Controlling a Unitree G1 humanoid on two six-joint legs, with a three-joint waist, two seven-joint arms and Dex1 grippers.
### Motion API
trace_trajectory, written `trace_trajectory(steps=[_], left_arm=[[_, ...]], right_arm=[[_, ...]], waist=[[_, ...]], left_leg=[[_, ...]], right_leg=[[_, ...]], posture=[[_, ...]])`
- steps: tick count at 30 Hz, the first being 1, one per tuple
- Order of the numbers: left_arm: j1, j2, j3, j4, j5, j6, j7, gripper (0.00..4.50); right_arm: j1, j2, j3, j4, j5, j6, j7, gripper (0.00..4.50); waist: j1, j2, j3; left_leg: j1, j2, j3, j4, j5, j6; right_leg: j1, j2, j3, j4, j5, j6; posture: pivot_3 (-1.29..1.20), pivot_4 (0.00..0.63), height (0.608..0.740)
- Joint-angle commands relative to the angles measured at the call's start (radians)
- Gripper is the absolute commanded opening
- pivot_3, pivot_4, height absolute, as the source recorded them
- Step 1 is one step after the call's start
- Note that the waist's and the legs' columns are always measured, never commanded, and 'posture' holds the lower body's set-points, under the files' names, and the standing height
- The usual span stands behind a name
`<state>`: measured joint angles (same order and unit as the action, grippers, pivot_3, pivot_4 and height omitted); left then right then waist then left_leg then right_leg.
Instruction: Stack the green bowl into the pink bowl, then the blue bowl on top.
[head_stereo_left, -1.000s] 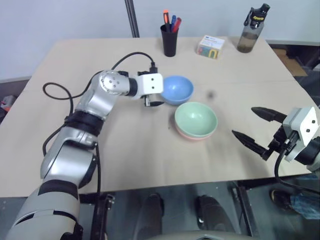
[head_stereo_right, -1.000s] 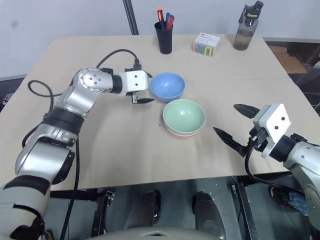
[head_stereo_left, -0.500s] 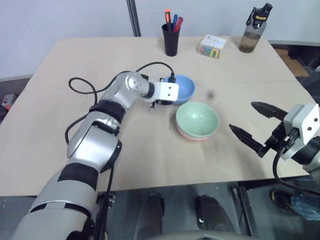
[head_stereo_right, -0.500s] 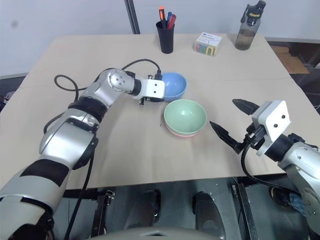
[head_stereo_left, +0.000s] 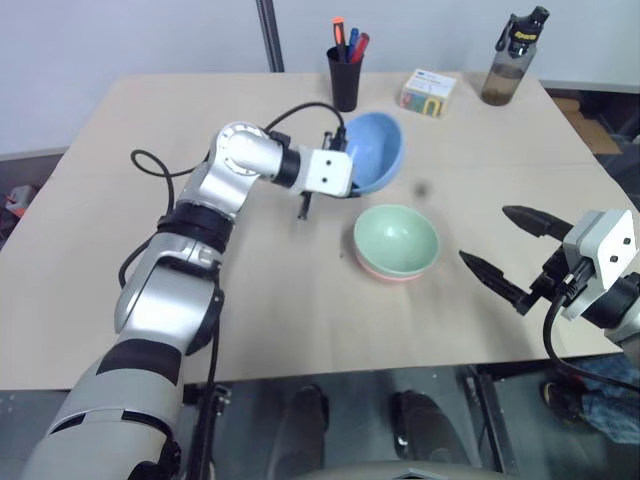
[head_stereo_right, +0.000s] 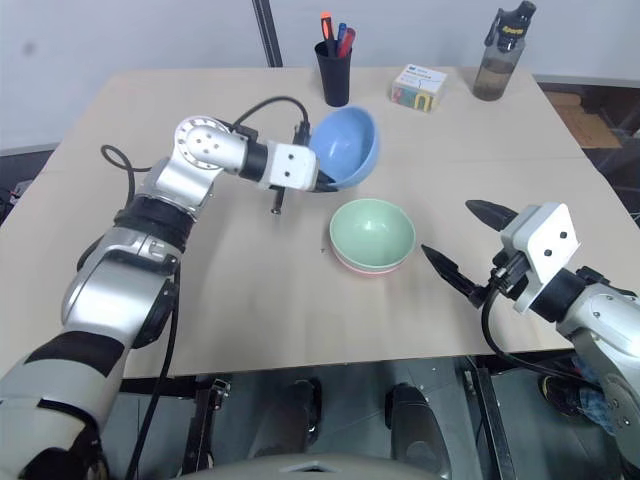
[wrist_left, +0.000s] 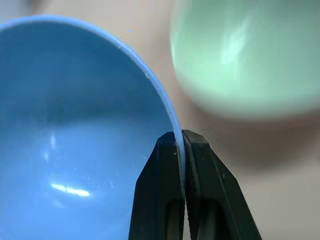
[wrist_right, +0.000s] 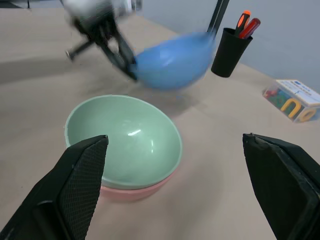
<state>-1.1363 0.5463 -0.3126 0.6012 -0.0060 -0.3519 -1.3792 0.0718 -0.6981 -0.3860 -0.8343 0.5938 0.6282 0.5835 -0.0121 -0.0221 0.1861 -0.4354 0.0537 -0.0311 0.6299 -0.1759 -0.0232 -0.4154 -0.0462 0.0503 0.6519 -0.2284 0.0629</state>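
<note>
Left hand (wrist_left: 183, 137): fingers pinched tight on the rim of the blue bowl (head_stereo_left: 375, 152), one finger inside the wall, one outside. Bowl is off the bench (head_stereo_left: 150, 130), tilted, mouth turned partly sideways. It hangs just beside and above the stack, toward the far side of the bench, not yet over it.

Green bowl (head_stereo_left: 396, 238): seated inside the pink bowl (head_stereo_left: 385, 270), upright; a thin salmon band shows under the green rim. Stack sits mid-bench, between the two arms.

Right hand (head_stereo_left: 515, 255): fingers spread wide, holding nothing, hovering off the near right of the stack, well apart from it. Pointed roughly at the bowls.

Further out: black pen cup (head_stereo_left: 345, 82) with coloured markers, a small printed box (head_stereo_left: 428, 92), a dark water bottle (head_stereo_left: 501, 70), all along the far edge and out of the working path.

Progress, as judged: first step done, green in pink. Second step under way, blue bowl gripped and lifted. Left to do: carry it over the stack, level it, lower it into the green bowl, release. The rim pinch with the bowl tilted looks like the weak point; a skewed set-down could leave it cocked on the green rim.
</note>
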Motion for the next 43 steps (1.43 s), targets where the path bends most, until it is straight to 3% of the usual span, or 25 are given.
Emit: trace_trajectory(steps=[1, 7, 8, 13, 18, 22, 25, 27, 29, 33, 37, 43], left_arm=[[0.052, 0.049, 0.061, -0.310, -0.206, 0.196, -0.133, 0.03], [0.145, 0.080, 0.020, -0.501, -0.271, 0.359, -0.212, 0.03], [0.152, 0.082, 0.013, -0.504, -0.261, 0.357, -0.219, 0.68], [0.156, 0.035, 0.022, -0.486, -0.224, 0.312, -0.145, 2.41], [0.209, 0.009, 0.137, -0.544, -0.305, 0.426, 0.008, 2.41], [0.380, 0.076, 0.234, -0.691, -0.347, 0.572, 0.113, 2.41], [0.582, 0.124, 0.350, -0.849, -0.420, 0.741, 0.231, 3.26], [0.707, 0.133, 0.435, -0.938, -0.450, 0.805, 0.315, 4.11], [0.828, 0.158, 0.507, -1.032, -0.469, 0.854, 0.363, 4.42], [1.062, 0.177, 0.677, -1.193, -0.561, 0.956, 0.435, 4.42], [1.332, 0.151, 0.846, -1.252, -0.578, 0.936, 0.437, 4.42], [1.451, 0.152, 0.856, -1.244, -0.542, 0.835, 0.438, 4.42]], right_arm=[[0.047, -0.005, -0.070, -0.016, -0.003, -0.036, 0.006, 4.50], [0.113, -0.005, -0.096, -0.037, -0.002, -0.057, 0.009, 4.50], [0.115, -0.006, -0.096, -0.038, -0.003, -0.059, 0.007, 4.50], [0.118, -0.004, -0.087, -0.045, 0.001, -0.063, -0.003, 4.50], [0.097, -0.005, -0.045, -0.016, -0.007, -0.082, 0.009, 4.50], [0.065, -0.031, -0.007, 0.054, 0.012, -0.080, 0.071, 4.50], [0.012, -0.073, 0.031, 0.170, 0.008, -0.093, 0.155, 4.50], [-0.006, -0.096, 0.038, 0.240, 0.005, -0.112, 0.211, 4.50], [-0.005, -0.119, 0.031, 0.292, 0.001, -0.134, 0.267, 4.50], [0.001, -0.148, -0.007, 0.375, -0.033, -0.218, 0.336, 4.50], [0.069, -0.212, -0.093, 0.421, 0.000, -0.200, 0.447, 4.50], [0.067, -0.222, -0.099, 0.452, 0.007, -0.201, 0.466, 4.50]], waist=[[-0.002, 0.000, 0.000], [-0.003, 0.002, -0.001], [-0.003, 0.002, -0.001], [-0.001, 0.002, -0.001], [-0.006, 0.002, -0.001], [-0.014, 0.002, -0.001], [-0.029, 0.001, -0.001], [-0.027, 0.001, -0.001], [-0.027, 0.001, -0.001], [-0.018, 0.000, -0.001], [-0.005, 0.001, -0.002], [-0.002, 0.000, -0.003]], left_leg=[[0.001, 0.000, 0.000, 0.000, 0.000, 0.000], [0.005, 0.000, 0.000, 0.003, 0.000, 0.000], [0.005, 0.000, 0.000, 0.004, 0.000, 0.000], [0.004, 0.000, 0.000, 0.006, 0.000, 0.000], [0.003, 0.000, -0.001, 0.006, 0.000, 0.000], [0.005, 0.000, 0.000, 0.005, 0.000, 0.000], [0.005, 0.001, 0.000, 0.004, 0.000, 0.000], [0.005, 0.001, 0.000, 0.004, 0.000, 0.000], [0.005, 0.001, 0.000, 0.004, 0.000, 0.000], [0.005, 0.001, -0.001, 0.004, 0.000, 0.000], [0.005, 0.001, 0.000, 0.005, 0.000, 0.000], [0.006, 0.001, 0.005, 0.003, -0.002, 0.002]], right_leg=[[0.000, 0.000, 0.000, 0.000, 0.000, 0.000], [0.003, 0.000, 0.000, 0.005, -0.002, 0.003], [0.003, 0.000, 0.000, 0.005, -0.002, 0.003], [0.003, 0.000, 0.000, 0.005, -0.002, 0.004], [0.003, 0.000, 0.000, 0.005, -0.002, 0.003], [0.003, 0.001, 0.001, 0.005, -0.002, 0.004], [0.003, 0.001, 0.001, 0.005, -0.002, 0.004], [0.003, 0.001, 0.001, 0.005, -0.002, 0.004], [0.003, 0.000, 0.001, 0.005, -0.002, 0.004], [0.003, 0.000, 0.000, 0.005, -0.003, 0.003], [0.002, -0.001, -0.001, 0.003, -0.003, 0.003], [0.002, -0.002, 0.002, 0.000, -0.003, 0.004]], posture=[[0.00, 0.150, 0.740], [0.00, 0.150, 0.740], [0.00, 0.150, 0.740], [0.00, 0.150, 0.740], [0.00, 0.150, 0.740], [0.00, 0.150, 0.740], [0.00, 0.150, 0.740], [0.00, 0.150, 0.740], [0.00, 0.150, 0.740], [0.00, 0.150, 0.740], [0.00, 0.150, 0.740], [0.00, 0.150, 0.740]])
